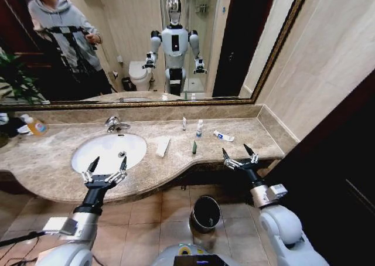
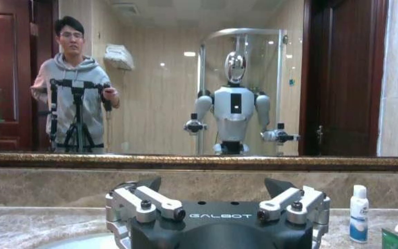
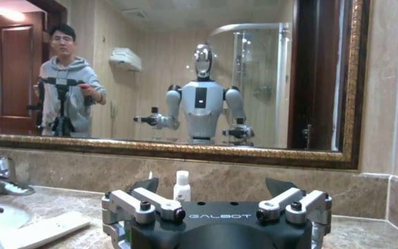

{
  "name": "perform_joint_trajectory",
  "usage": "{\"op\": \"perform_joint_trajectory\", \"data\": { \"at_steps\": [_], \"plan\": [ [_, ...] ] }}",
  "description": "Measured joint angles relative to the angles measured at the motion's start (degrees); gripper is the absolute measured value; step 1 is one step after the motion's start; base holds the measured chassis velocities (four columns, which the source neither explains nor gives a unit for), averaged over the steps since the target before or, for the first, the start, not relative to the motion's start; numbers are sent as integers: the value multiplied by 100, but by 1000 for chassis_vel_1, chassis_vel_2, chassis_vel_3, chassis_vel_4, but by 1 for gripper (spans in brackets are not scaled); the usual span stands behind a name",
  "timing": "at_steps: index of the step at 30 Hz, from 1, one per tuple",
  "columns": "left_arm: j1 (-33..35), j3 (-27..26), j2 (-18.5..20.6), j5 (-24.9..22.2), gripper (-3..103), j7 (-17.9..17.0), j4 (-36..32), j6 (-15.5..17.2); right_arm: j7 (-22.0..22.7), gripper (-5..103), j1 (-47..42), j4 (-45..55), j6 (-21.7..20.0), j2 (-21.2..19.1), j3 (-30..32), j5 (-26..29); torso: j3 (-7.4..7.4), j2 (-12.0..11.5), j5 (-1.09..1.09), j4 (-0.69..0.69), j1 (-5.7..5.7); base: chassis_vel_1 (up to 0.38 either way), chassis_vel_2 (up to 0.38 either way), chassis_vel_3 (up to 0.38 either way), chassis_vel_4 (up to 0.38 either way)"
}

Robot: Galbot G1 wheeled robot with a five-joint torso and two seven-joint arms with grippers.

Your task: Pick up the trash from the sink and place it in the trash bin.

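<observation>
Lying on the tabletop (image 1: pixel 246 138) right of the sink (image 1: pixel 109 152), the flat white bar (image 1: pixel 163 146) points toward the mirror; the green tube and white bottle (image 1: pixel 199 128) stand upright. Left gripper (image 1: pixel 106 167) and right gripper (image 1: pixel 238 153) hover with jaws wide, empty.

- The left gripper (image 1: pixel 106 166), fingers spread wide, hangs over the near rim of the large white oval sink (image 1: pixel 109 152).
- Beyond it, behind the basin, stands the chrome faucet (image 1: pixel 113 124).
- To its right, on the beige marble counter (image 1: pixel 53 160), lies the flat white rectangular bar (image 1: pixel 163 146), just beside the basin.
- The right gripper (image 1: pixel 238 155), fingers also apart, sits at the counter's front edge, well right of the sink.
- To its left stands the dark green mini tube (image 1: pixel 194 147); farther back stand the slim white vial (image 1: pixel 184 123) and the white bottle with blue label (image 1: pixel 199 128).
- Just behind it lies the white-blue tube (image 1: pixel 223 136).
- Below on the floor, between both grippers, stands the small round black trash bin (image 1: pixel 206 212).
</observation>
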Motion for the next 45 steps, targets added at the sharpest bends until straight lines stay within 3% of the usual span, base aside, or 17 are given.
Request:
{"op": "perform_joint_trajectory", "data": {
  "at_steps": [7, 20, 29, 45],
  "plan": [
    [0, 0, 0, 0, 100, 0, 0, 0, -38, 100, 61, -75, 92, -103, -27, -73, 0, 0, 0, 0, 0, 0, 0, 0, 0],
    [0, 0, 0, 0, 100, 0, 0, 0, -521, 100, 43, -87, -33, -174, -117, 149, 0, 0, 0, 0, 0, 0, 0, 0, 0],
    [0, 0, 0, 0, 100, 0, 0, 0, -360, 100, 667, -654, -320, -419, -753, 236, 0, 0, 0, 1, 0, 0, 0, 0, 0],
    [0, 0, 0, 0, 100, 0, 0, 0, -304, 100, 1796, -1814, -209, -606, -1902, 232, 0, 0, 0, 0, 0, 0, 0, 0, 0]
  ]
}}
